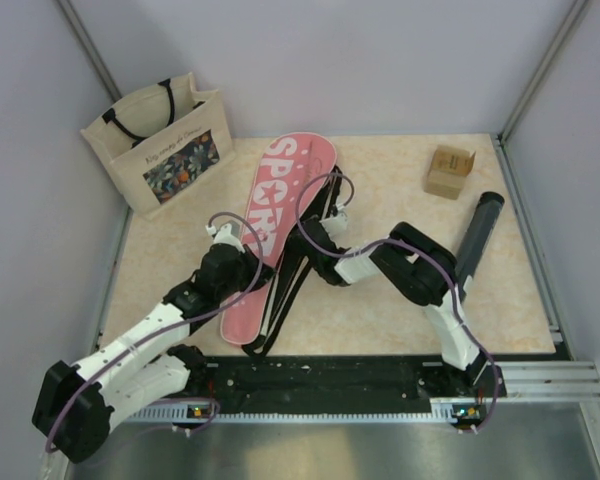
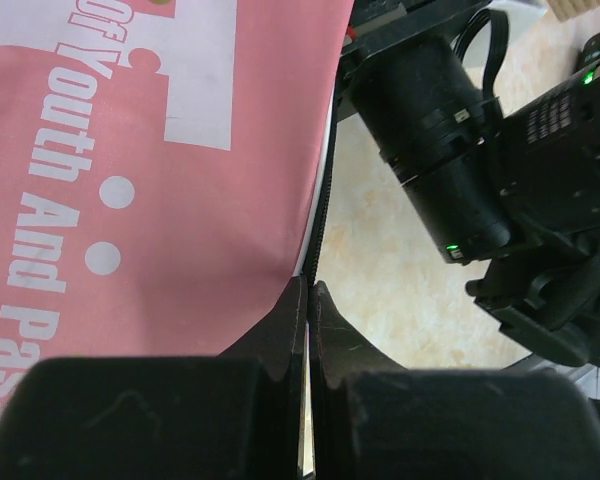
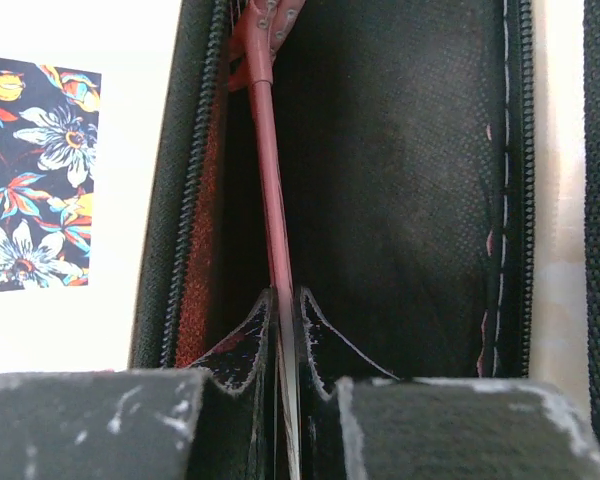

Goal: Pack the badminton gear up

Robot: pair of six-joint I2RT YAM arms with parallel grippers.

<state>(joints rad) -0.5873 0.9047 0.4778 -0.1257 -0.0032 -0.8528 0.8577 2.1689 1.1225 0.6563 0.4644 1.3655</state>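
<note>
Progress check: you're somewhere in the middle, I'd say. The pink SPORT cover (image 1: 280, 195) lies slanted across the middle of the counter (image 1: 380, 310), unzipped, with its black lining showing along its right side. Your left claw (image 2: 308, 305) is pinched together on the cover's zippered edge, holding the pink flap. Your right claw (image 3: 283, 320) is clamped on the thin pink shaft of a racket (image 3: 268, 170) that sits inside the black lining, so one racket looks in, or nearly in. What's left, as I judge it: the dark tube (image 1: 477, 235) lies out on the counter to the right, well apart from the cover, so it isn't packed, and the zipper (image 3: 195, 150) is open. I can't spot the second racket or any shuttlecocks in any view, so I can't tell you whether they're tucked away somewhere. On the views: the top camera gives you the whole layout, with the tube, the tote bag (image 1: 160, 150) at the back left and the small cardboard box (image 1: 450, 171) at the back right. Both claws are buried among arms and cover there, though, so you can't read either grip from it. The right wrist camera is the only one that shows the racket at all. The left wrist camera is the only one that shows the pinch on the cover edge, plus the right arm (image 2: 430, 150) sitting just beside it.
</note>
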